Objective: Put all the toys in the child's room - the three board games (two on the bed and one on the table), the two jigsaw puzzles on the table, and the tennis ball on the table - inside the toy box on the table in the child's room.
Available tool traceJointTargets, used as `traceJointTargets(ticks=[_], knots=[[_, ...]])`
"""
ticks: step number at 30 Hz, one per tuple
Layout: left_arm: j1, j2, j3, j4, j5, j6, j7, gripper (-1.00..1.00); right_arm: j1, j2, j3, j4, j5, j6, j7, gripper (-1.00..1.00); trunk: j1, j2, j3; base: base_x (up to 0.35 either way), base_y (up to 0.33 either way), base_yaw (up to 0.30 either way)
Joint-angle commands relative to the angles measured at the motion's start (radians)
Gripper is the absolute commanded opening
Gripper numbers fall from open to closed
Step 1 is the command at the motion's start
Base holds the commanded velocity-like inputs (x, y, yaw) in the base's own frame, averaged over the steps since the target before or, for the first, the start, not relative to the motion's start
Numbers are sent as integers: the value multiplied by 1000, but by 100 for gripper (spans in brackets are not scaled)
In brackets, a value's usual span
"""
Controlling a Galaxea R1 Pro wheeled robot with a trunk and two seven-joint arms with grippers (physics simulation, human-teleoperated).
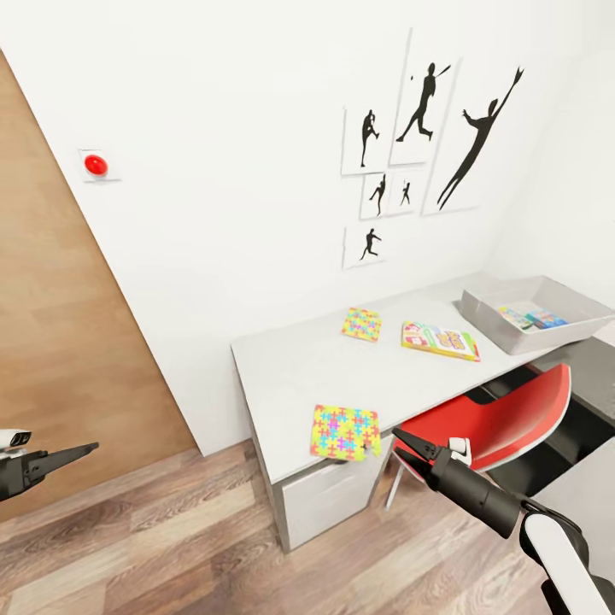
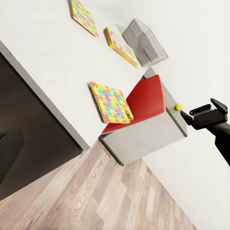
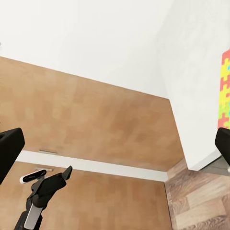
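Your nearest jigsaw puzzle (image 1: 344,432) lies flat at the front edge of the white table (image 1: 282,367), one corner jutting past the edge above a white drawer (image 1: 329,495). The right gripper (image 1: 401,446) sits just beside that corner, its 2 fingers parted and nothing between them. Further back on the table you have the second jigsaw puzzle (image 1: 362,325), and just to its right a board game (image 1: 440,341) with a bright printed lid. The grey toy box (image 1: 487,312) stands at the far right end of the tabletop, with 2 flat colourful boxes (image 1: 531,319) already inside it. In the left wrist view a small yellow-green tennis ball (image 2: 178,107) shows near the right gripper. A red chair (image 1: 504,418) is tucked under the table. Your left gripper (image 1: 81,450) hangs well apart from the table, low on the left before the brown wooden door (image 1: 60,342), fingers wide open on nothing.
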Motion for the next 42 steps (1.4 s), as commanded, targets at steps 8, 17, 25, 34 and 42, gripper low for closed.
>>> traceJointTargets(ticks=[8,17,25,34,42], knots=[[-1,0,0,0,-1,11,-4,100,0,0,-1,0,0,5,3,100,0,-2,12,0,-146,0],[-1,0,0,0,-1,11,-4,100,0,0,-1,0,0,5,3,100,0,-2,27,0,-169,0],[-1,0,0,0,0,11,-4,100,-1,0,-1,1,0,5,3,100,0,-2,40,0,-35,0],[-1,0,0,0,1,11,-4,100,0,0,-1,1,0,5,3,100,0,-2,55,0,-146,-31],[-1,0,0,0,1,11,-4,100,-1,0,-1,2,0,5,3,100,0,-2,68,0,-138,-89]])
